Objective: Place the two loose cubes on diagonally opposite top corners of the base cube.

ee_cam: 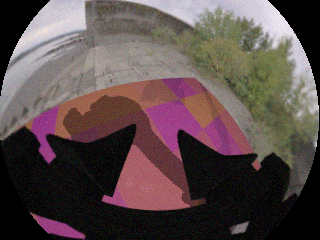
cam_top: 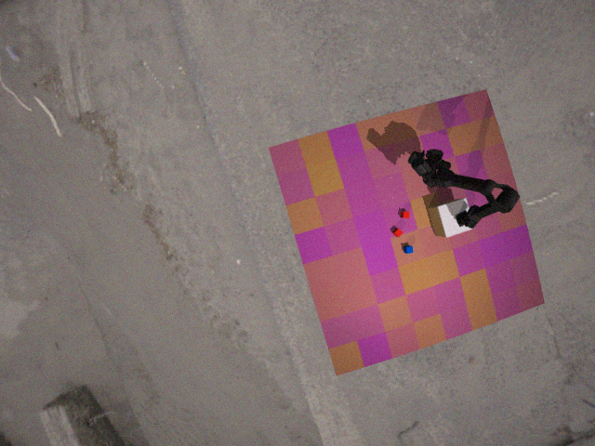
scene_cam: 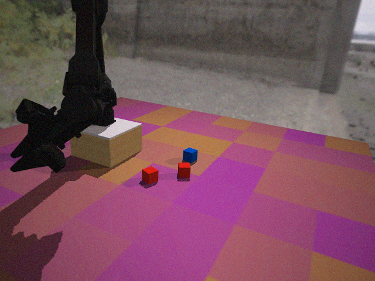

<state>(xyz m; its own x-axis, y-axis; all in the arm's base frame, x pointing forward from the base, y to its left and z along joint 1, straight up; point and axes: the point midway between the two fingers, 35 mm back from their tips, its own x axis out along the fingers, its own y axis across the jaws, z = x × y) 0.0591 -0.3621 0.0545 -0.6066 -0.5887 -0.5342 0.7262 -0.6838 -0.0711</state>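
Note:
Two red cubes stand apart on the patterned mat: one red cube (cam_top: 405, 214) (scene_cam: 150, 175) and another red cube (cam_top: 398, 232) (scene_cam: 184, 170). A blue cube (cam_top: 408, 249) (scene_cam: 190, 155) of similar size stands near the second red one, not touching it. Nothing is on top of any cube. My gripper (scene_cam: 11, 163) (ee_cam: 157, 130) is open and empty, its fingers spread. It hangs above the mat, well to the left of the cubes in the exterior view and above them in the picture in the top view. No cube shows in the wrist view.
A wooden block with a white top (cam_top: 451, 224) (scene_cam: 125, 124) stands under the arm, to the right of the cubes in the top view. The arm (cam_top: 469, 183) (scene_cam: 86, 71) reaches out from it. The mat (cam_top: 336, 293) (scene_cam: 272, 187) has pink, purple and orange patches.

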